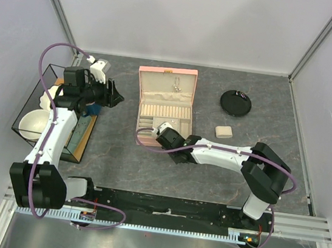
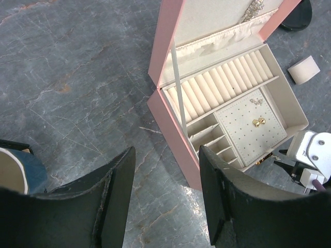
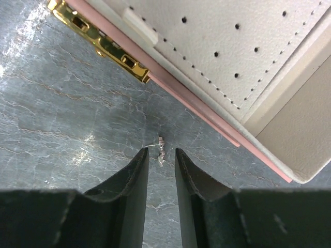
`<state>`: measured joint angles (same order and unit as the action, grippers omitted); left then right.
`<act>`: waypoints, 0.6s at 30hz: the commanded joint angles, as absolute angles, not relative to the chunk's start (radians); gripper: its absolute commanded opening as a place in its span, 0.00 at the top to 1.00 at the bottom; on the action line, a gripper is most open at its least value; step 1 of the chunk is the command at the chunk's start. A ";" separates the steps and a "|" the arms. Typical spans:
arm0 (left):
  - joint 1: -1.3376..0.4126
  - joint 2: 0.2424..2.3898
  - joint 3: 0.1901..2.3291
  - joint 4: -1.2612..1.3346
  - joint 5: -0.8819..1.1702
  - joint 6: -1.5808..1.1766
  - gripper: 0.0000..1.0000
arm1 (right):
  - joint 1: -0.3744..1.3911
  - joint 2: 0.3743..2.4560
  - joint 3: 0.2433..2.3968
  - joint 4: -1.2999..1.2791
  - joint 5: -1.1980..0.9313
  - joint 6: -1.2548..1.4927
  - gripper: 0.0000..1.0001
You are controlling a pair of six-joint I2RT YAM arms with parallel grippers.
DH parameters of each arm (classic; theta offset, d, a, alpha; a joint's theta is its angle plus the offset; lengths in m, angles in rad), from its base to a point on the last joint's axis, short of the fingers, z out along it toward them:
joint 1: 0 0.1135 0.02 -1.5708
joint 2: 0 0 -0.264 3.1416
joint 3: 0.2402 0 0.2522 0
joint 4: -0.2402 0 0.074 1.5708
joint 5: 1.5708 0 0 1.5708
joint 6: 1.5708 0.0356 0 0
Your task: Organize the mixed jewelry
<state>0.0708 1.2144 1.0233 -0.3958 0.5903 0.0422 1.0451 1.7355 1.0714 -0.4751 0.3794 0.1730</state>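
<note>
Just off the pink box (image 3: 196, 111), we note the right tool (image 3: 161, 153) narrowly spread astride a tiny earring (image 3: 161, 147) on the table (image 3: 62, 113), apparently poised to pinch; left tool (image 2: 166, 155) spread, empty.

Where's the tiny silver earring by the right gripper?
In the right wrist view, the earring lies on the table between the right gripper's fingertips, near the pink box's front edge.

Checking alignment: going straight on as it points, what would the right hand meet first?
The tiny silvery piece just beyond the right hand, lying on the table; behind it, likely the pink box's edge.
</note>
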 commanded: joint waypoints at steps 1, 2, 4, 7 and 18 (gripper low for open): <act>0.075 1.203 1.019 -0.393 0.627 0.066 0.40 | 1.031 1.729 1.068 -0.463 0.348 0.152 0.66; 0.075 1.203 1.019 -0.393 0.627 0.066 0.40 | 1.026 1.729 1.066 -0.463 0.345 0.150 0.66; 0.075 1.201 1.019 -0.394 0.627 0.066 0.40 | 1.020 1.726 1.060 -0.463 0.333 0.143 0.66; 0.075 1.203 1.019 -0.393 0.627 0.066 0.40 | 1.008 1.720 1.054 -0.462 0.307 0.133 0.67; 0.077 1.204 1.019 -0.393 0.629 0.067 0.40 | 0.983 1.707 1.022 -0.454 0.258 0.112 0.67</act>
<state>0.0708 1.2144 1.0233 -0.3958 0.6044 0.0422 0.9894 1.7355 1.0298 -0.4717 0.2836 0.1249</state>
